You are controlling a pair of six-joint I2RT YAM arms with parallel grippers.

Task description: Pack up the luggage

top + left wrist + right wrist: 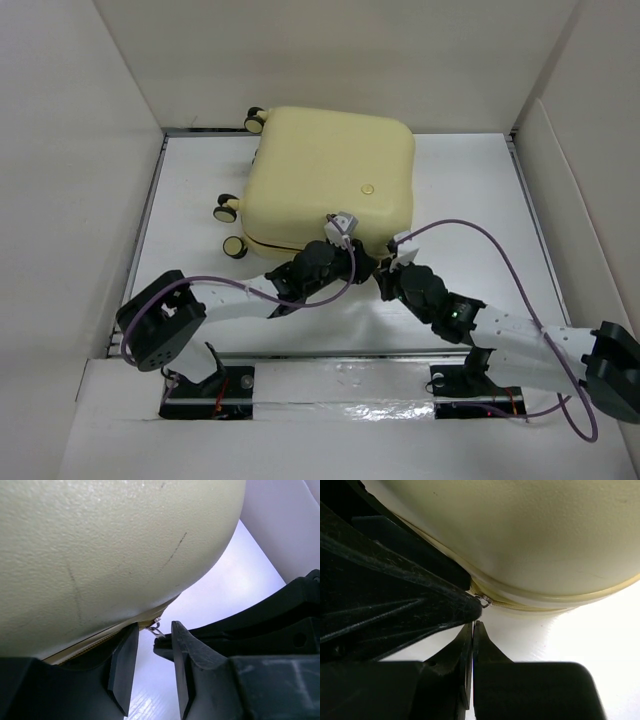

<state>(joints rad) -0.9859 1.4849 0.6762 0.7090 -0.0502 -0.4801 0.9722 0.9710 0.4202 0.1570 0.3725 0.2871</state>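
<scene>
The luggage [330,170] is a pale-yellow hard-shell suitcase lying shut and flat on the white table. Both grippers meet at its near edge. My left gripper [352,262] [154,635] stands open, one finger [125,665] pressed against the luggage's [100,545] zipper seam. A small metal zipper pull [157,629] hangs from the seam between those fingers. Its tab runs into the tip of my right gripper [384,268] [473,625], which is shut and seems to pinch it. In the right wrist view the zipper pull [484,600] shows below the luggage [535,535], beside the left finger [395,605].
Caster wheels [227,212] stick out on the suitcase's left side and at its far corner [255,120]. White walls enclose the table [470,250] on three sides. Purple cables [500,250] loop over both arms. A raised white ledge [340,370] runs along the near edge.
</scene>
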